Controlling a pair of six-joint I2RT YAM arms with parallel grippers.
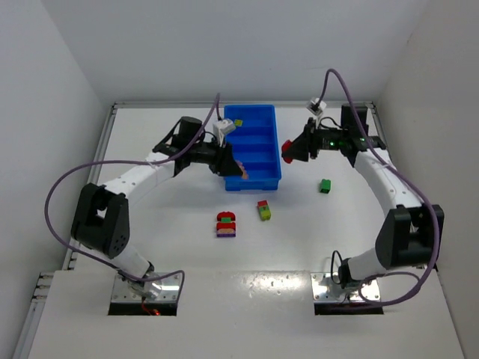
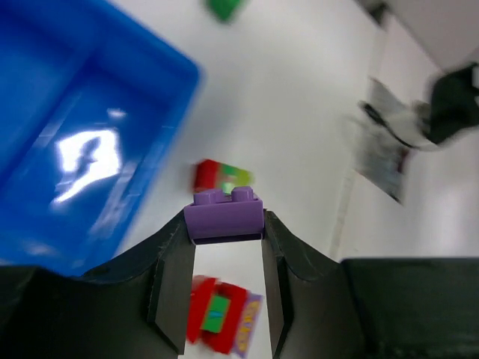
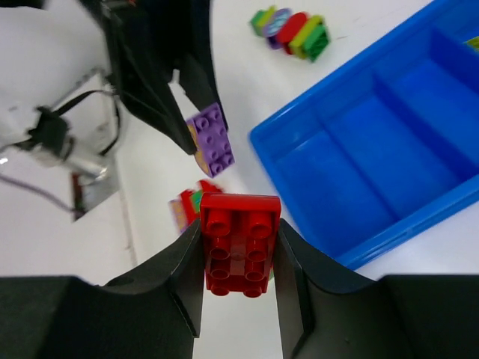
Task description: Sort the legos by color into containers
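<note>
Purple and studded, one brick (image 2: 224, 213) sits pinched in the left jaws over the near end of the blue tray (image 1: 258, 148). The right jaws clamp a red brick (image 3: 239, 243) just beside the tray's right wall. A yellow-green brick (image 1: 238, 123) lies in the far compartment, while a green brick (image 1: 325, 185), a red-and-yellow-green cluster (image 1: 263, 210) and a red-and-purple cluster (image 1: 226, 224) lie on the desk (image 1: 299, 232).

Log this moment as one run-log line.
left fingers: shut on purple brick | right fingers: shut on red brick | tray: yellow-green brick in far compartment | table: green brick, red-yellow pair, red-purple stack
</note>
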